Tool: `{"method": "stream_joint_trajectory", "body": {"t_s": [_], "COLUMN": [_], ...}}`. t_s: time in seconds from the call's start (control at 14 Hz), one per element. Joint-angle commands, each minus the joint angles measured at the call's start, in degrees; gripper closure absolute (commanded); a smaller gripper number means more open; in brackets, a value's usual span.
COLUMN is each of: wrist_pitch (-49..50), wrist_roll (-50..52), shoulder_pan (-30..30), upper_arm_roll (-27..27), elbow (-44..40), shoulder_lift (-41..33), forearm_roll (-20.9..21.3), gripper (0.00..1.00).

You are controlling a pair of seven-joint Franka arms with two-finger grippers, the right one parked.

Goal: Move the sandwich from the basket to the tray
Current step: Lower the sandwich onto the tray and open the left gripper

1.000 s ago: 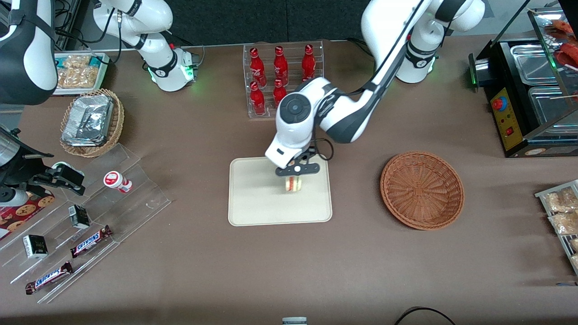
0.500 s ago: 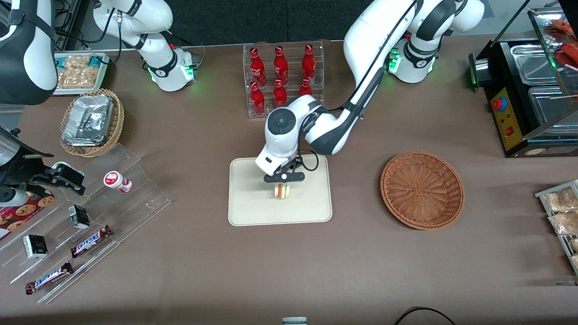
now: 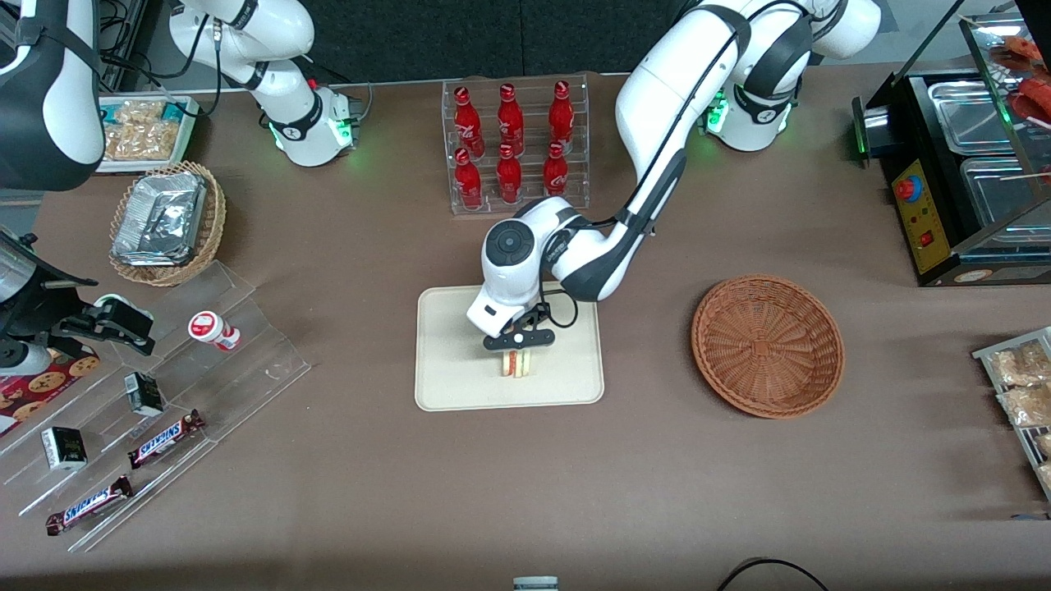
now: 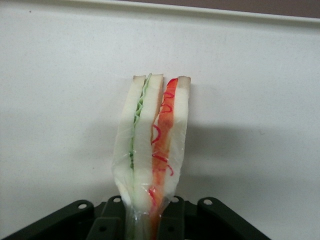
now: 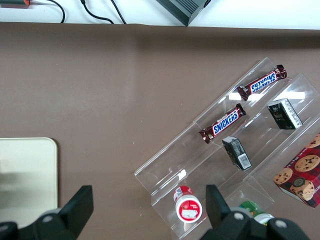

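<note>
One sandwich is pinched at its thin end by your gripper, low over the middle of the tray, so it can drop softly, well apart from the empty basket.

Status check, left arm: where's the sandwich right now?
Gripper shut on sandwich, over tray. Basket empty. Nothing in the way.

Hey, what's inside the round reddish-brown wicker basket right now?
Nothing shows inside the reddish-brown wicker basket, only bare weave. The white triangular sandwich is over the cream rectangular tray, gripped by the left gripper.
</note>
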State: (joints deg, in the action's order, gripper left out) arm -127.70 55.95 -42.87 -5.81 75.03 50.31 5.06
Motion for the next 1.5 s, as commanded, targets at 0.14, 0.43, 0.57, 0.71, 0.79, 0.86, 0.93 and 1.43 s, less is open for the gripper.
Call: {"method": "stream_joint_trajectory", "body": {"t_s": [0.14,0.43,0.57,0.71,0.79,0.86,0.93,1.43], "wrist_pitch": [0.34,5.95,11.21,11.25,9.07,6.96,5.02,11.22], "wrist_roll": [2.67,1.19,-4.76,-6.90,-8.65,-11.88,-14.35,-46.07], "shoulder_pan": [-0.20,4.96,7.17,10.59,12.70,14.29,16.65,35.38], "upper_arm_roll": [0.54,0.10,0.10,0.01,0.01,0.10,0.10,0.45], "elbow": [-2.17,-1.65,1.94,10.96,16.84,23.08,28.10,45.99], "shoulder_lift": [-0.30,-7.92,-14.59,-22.67,-27.33,-31.99,-35.60,-56.09], "forearm_roll": [1.01,-2.66,-4.61,-4.88,-5.66,-6.11,-6.63,-8.40], "gripper": [0.00,0.00,0.00,0.01,0.01,0.01,0.01,0.00]}}
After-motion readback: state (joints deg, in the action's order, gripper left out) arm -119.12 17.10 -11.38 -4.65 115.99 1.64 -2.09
